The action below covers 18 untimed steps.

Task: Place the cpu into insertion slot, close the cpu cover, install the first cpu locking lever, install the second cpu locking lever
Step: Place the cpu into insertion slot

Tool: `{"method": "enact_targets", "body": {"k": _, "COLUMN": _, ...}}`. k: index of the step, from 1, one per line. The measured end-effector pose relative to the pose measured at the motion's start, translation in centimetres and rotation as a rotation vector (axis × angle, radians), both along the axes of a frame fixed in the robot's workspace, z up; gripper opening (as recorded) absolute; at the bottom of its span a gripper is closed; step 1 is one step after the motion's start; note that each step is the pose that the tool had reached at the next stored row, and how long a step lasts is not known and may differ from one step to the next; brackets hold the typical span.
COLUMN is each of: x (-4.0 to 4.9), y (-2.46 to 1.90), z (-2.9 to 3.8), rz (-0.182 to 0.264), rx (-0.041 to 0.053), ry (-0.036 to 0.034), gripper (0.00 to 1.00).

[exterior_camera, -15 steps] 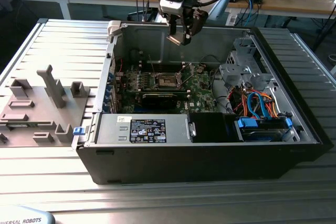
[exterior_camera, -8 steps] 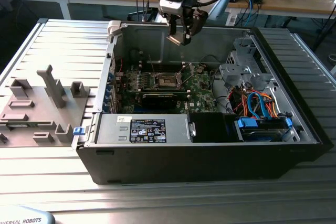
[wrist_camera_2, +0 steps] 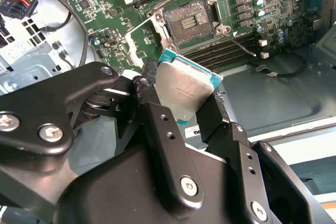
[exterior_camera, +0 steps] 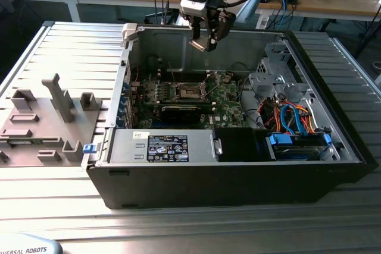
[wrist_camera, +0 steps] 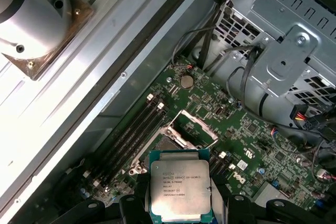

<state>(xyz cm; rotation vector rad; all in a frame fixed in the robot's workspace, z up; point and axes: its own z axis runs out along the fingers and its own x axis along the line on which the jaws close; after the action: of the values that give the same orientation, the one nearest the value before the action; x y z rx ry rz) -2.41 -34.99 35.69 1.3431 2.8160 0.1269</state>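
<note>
Currently the cpu point(wrist_camera_2: 186, 90) sits clamped between the two black fingers point(wrist_camera_2: 157, 116), which grip its opposite edges. The gripper point(exterior_camera: 205, 43) hovers above the uncovered insertion slot point(wrist_camera_2: 189, 22), with the cpu apart from it.

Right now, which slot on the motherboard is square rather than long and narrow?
The insertion slot: dark, square, silver-rimmed, sized like the cpu in the claw. The memory slots beside it are long and narrow.
</note>
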Motion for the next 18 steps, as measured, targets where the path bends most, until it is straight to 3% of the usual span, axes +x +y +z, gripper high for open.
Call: {"method": "enact_targets", "body": {"k": 18, "x": 0.00, "y": 0.00, "z": 0.00, "rz": -0.013, "rx": 0.0000, "ry": 0.0000, "gripper": 0.54}}
